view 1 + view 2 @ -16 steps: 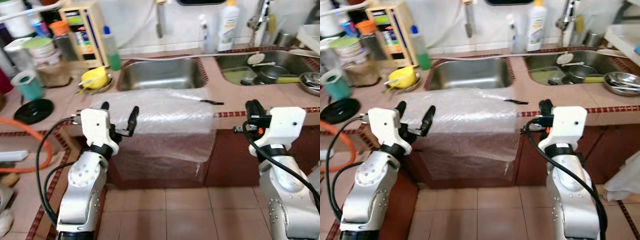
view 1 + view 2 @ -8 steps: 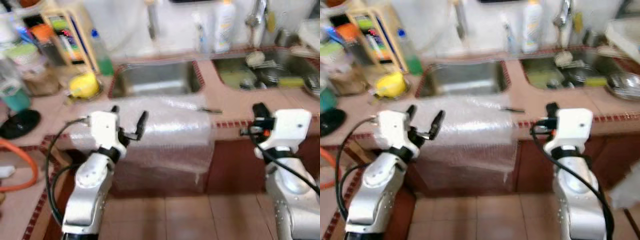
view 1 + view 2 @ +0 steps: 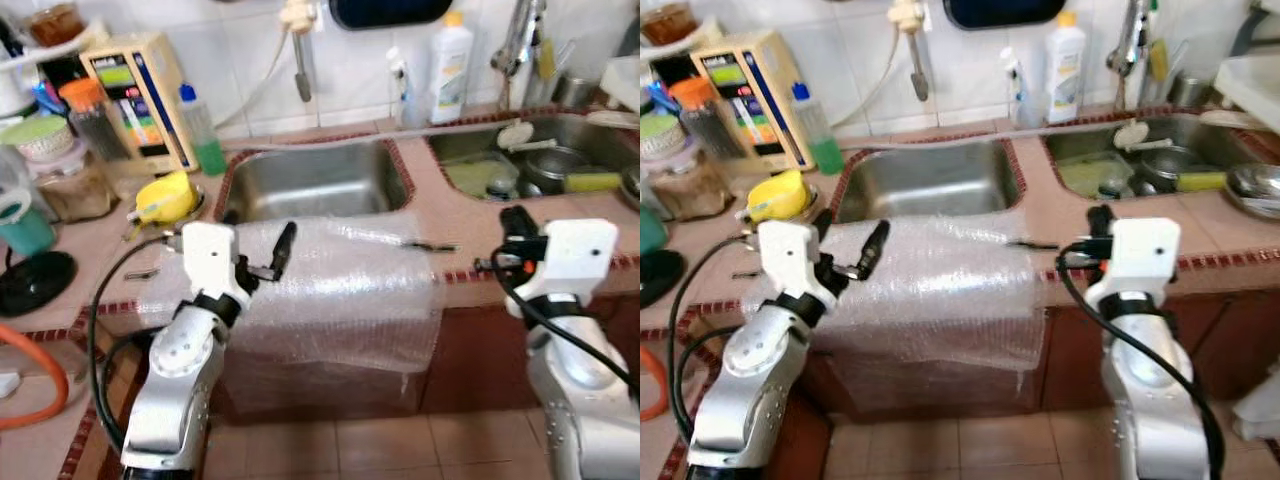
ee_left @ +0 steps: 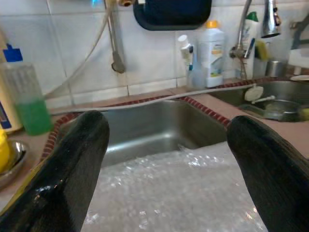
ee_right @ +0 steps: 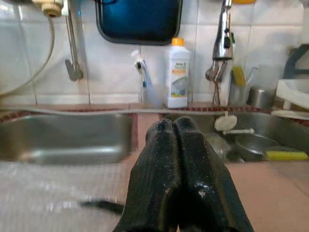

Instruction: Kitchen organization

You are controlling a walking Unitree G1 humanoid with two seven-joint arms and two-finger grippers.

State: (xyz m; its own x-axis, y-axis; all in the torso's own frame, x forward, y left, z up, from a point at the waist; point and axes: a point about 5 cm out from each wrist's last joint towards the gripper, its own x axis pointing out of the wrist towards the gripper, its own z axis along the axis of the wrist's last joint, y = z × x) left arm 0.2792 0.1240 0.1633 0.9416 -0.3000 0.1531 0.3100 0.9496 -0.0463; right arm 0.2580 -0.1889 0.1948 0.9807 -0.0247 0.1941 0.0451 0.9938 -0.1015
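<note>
A sheet of clear bubble wrap (image 3: 340,290) lies on the tiled counter in front of the left sink (image 3: 315,185) and hangs over the counter's front edge. My left gripper (image 3: 258,232) is open just above the wrap's left part, fingers pointing toward the sink. In the left wrist view the wrap (image 4: 169,193) lies below the spread fingers (image 4: 77,159). My right gripper (image 3: 515,222) is shut and empty at the counter edge, right of the wrap. A thin black object (image 3: 432,245) lies at the wrap's right edge.
The right sink (image 3: 470,150) holds dishes and a sponge. A yellow bowl (image 3: 165,198), a green soap bottle (image 3: 203,130) and a boxed item (image 3: 135,95) stand at the left. A white detergent bottle (image 3: 450,70) stands by the wall. An orange hose (image 3: 30,385) lies low at the left.
The camera has moved closer to the counter and the whole view has shifted. My left gripper now reaches further over the bubble wrap. Neither gripper has changed state.
</note>
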